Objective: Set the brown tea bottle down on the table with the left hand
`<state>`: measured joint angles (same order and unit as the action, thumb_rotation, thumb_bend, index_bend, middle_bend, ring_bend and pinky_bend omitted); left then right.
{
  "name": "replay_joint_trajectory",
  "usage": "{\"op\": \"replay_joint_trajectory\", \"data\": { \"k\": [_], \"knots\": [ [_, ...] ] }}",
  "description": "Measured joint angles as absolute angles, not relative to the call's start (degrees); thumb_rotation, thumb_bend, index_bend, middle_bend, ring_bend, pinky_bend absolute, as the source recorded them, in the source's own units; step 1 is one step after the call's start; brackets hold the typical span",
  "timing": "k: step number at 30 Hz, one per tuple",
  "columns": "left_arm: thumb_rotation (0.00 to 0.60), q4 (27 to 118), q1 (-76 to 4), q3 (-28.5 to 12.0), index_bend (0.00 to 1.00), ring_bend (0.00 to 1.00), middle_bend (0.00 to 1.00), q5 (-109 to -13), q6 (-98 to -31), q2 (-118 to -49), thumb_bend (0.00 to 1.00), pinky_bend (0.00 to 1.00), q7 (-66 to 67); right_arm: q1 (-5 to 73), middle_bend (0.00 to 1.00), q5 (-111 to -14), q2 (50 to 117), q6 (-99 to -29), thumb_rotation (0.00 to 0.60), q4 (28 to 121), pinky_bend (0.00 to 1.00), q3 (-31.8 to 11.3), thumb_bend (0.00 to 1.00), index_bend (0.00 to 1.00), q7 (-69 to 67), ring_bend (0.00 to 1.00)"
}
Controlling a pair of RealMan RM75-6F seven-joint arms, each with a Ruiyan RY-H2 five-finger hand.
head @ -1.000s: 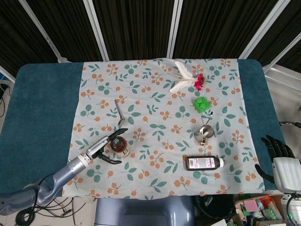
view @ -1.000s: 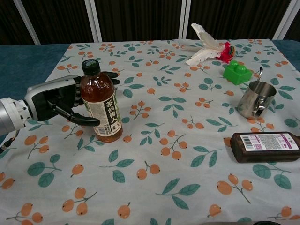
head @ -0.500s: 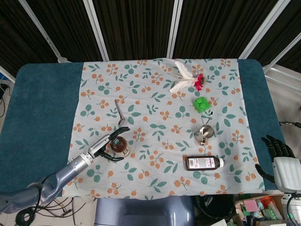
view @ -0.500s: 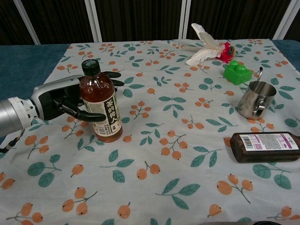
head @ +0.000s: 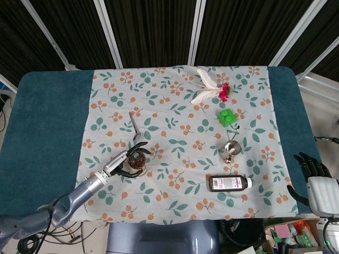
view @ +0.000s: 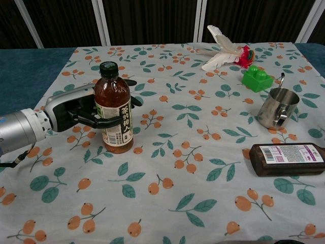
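Here, brown tea bottle (view: 115,114) upright on the floral cloth (view: 203,168), left hand (view: 76,109) wrapped around it.

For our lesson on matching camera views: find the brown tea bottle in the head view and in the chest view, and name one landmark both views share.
Head view: brown tea bottle lower left of centre, seen from above, left hand around it.
Chest view: bottle upright, left of centre, same hand gripping it.
Shared landmark: the green block.
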<state>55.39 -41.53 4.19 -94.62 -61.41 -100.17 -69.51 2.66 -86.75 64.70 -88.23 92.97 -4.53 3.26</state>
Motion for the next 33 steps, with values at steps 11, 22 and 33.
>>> {"op": "replay_joint_trajectory", "data": {
  "k": [11,22,33],
  "knots": [
    [0.600,56.26,-41.77,2.68,0.31,0.28,0.36,-93.36,-61.53,-100.70,0.59,0.30,-66.11,2.69,0.09,-86.60,64.39,-87.95,0.600,93.24,0.19,-4.50,0.16,0.15,2.77,0.13],
    [0.600,63.70,-42.74,-1.18,0.29,0.28,0.36,-93.03,-64.94,-96.07,0.59,0.30,-53.63,2.62,0.09,-86.73,64.32,-87.99,0.600,93.43,0.19,-4.38,0.16,0.15,2.76,0.13],
    [0.600,68.20,-43.21,-6.30,0.30,0.28,0.36,-93.63,-70.76,-92.61,0.59,0.30,-10.86,2.55,0.09,-86.91,64.50,-88.16,0.600,93.53,0.19,-4.27,0.16,0.15,3.28,0.13]
  ]
}}
